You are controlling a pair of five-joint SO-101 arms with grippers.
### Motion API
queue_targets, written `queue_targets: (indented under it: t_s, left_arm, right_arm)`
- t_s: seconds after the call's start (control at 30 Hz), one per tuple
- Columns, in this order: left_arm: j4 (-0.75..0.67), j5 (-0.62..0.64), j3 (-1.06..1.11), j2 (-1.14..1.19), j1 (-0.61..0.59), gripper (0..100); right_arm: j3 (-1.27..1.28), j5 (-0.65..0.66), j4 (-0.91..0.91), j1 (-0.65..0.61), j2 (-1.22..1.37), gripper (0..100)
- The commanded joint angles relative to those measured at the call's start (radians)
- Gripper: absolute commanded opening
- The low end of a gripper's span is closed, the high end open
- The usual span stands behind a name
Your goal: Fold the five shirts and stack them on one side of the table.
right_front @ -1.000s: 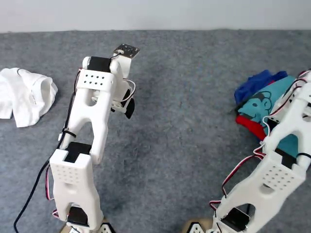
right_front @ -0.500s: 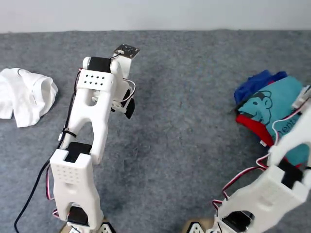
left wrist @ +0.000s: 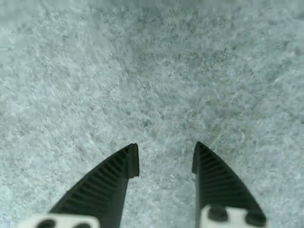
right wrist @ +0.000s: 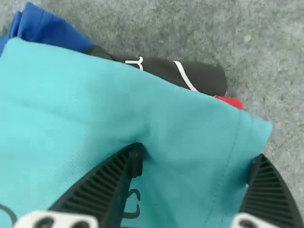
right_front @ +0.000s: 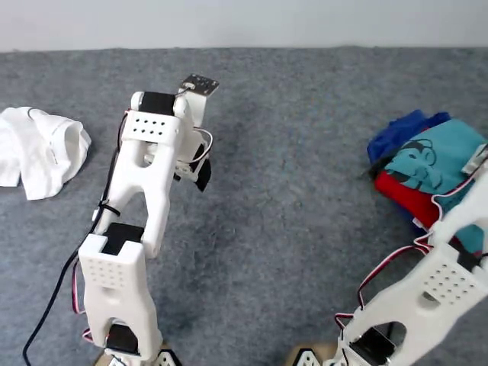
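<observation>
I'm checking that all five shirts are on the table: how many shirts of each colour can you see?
white shirt: 1
blue shirt: 1
teal shirt: 1
red shirt: 1
black shirt: 1
Total: 5

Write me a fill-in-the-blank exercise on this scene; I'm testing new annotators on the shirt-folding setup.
1. The crumpled shirt lying apart from the pile is ____ in colour.
2. The top shirt of that pile is ____ in colour.
3. The left gripper hangs over the bare grey table with its jaws ____.

Missing words: white; teal; open.
</observation>
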Motion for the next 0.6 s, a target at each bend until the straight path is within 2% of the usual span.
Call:
queue_targets:
  t_s: [0.0, 0.17, 0.27, 0.43, 0.57]
  left_arm:
    - [0.017, 0.003, 0.001, -0.055, -0.005, 19]
    - [0.017, 0.003, -0.004, -0.063, -0.017, 19]
    - [0.017, 0.009, -0.015, -0.057, -0.066, 19]
    - [0.003, 0.011, -0.067, -0.055, -0.270, 20]
    - [-0.097, 0.011, -0.088, -0.054, -0.466, 20]
  right_arm:
    - [-0.023, 0.000, -0.001, 0.007, -0.022, 35.4]
    - [-0.143, 0.000, 0.220, 0.002, -0.156, 35.4]
    - [-0.224, 0.003, 0.378, 0.002, -0.269, 35.4]
    - [-0.258, 0.005, 0.615, 0.002, -0.456, 35.4]
    - [-0.206, 0.006, 0.650, 0.007, -0.575, 35.4]
